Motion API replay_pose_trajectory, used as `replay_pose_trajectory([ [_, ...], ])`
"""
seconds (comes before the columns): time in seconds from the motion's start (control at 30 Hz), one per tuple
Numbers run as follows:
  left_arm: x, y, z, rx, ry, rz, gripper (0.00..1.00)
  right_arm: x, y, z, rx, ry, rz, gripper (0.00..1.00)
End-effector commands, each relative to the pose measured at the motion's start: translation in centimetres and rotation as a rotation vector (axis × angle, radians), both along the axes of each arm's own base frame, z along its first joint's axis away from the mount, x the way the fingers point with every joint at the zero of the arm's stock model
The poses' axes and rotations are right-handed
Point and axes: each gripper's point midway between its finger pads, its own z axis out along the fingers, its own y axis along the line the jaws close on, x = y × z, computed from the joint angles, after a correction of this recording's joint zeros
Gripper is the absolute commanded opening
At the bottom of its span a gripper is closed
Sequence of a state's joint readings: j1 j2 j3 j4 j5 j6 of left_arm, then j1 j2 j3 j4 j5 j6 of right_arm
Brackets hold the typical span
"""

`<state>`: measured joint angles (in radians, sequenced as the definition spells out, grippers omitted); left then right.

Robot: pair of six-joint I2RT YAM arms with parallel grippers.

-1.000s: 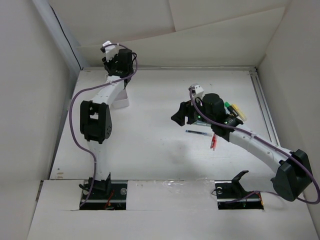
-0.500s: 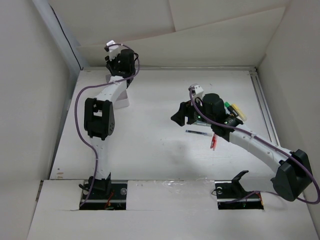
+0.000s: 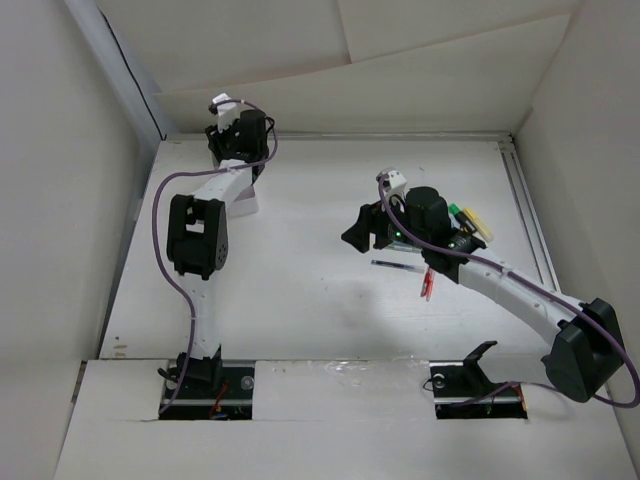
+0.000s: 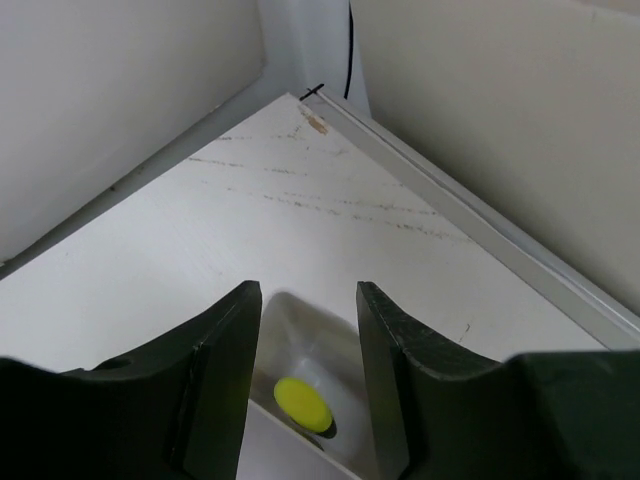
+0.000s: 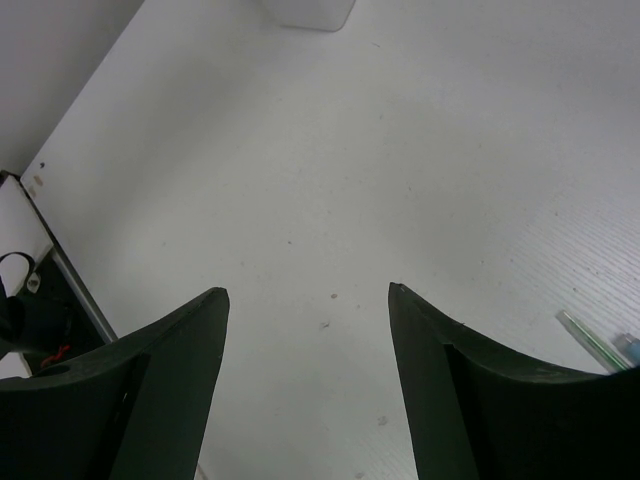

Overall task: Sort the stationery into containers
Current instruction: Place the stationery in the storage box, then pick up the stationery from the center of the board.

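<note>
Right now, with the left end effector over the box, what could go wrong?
1. The open left end effector hangs right over the box that has the yellow piece in it; a sideways pull-out could clip the box wall and shift it.
2. The right arm crosses above the red pen, with a thin pen beside it; a low sweep might scatter them.

left tool (image 4: 308, 296): jaws apart | yellow piece (image 4: 303, 403) lying in box (image 4: 338, 340) compartment below
</note>
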<state>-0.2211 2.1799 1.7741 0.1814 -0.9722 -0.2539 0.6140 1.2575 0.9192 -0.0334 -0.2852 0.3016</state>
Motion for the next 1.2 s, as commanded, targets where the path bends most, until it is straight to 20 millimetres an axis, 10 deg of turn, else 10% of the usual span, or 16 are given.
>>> replay_pose_trajectory([
  [0.0,-0.7,0.3,4.4,-0.034,-0.109,0.007,0.4,0.8,0.5,2.1,0.038,-0.081,0.007,0.71],
  [0.27,-1.3,-1.2,9.6,-0.163,-0.213,-0.088,0.34,1.9,-0.8,1.5,0.015,-0.083,-0.085,0.64],
  [0.5,-5.8,-9.9,17.2,-0.429,-0.407,-0.402,0.19,5.6,-6.7,1.2,0.013,-0.071,-0.338,0.07],
  [0.77,-17.6,-25.6,7.0,-0.698,-0.206,-0.885,0.19,8.8,-19.7,-1.9,-0.069,0.023,-0.839,0.0],
  [1.03,-26.9,-31.1,0.3,-0.808,-0.018,-1.178,0.22,9.8,-30.5,-5.7,-0.196,0.178,-1.197,0.44],
  [1.17,-29.7,-33.5,-0.1,-0.813,0.041,-1.311,0.23,10.6,-34.4,-8.6,-0.262,0.272,-1.297,0.47],
])
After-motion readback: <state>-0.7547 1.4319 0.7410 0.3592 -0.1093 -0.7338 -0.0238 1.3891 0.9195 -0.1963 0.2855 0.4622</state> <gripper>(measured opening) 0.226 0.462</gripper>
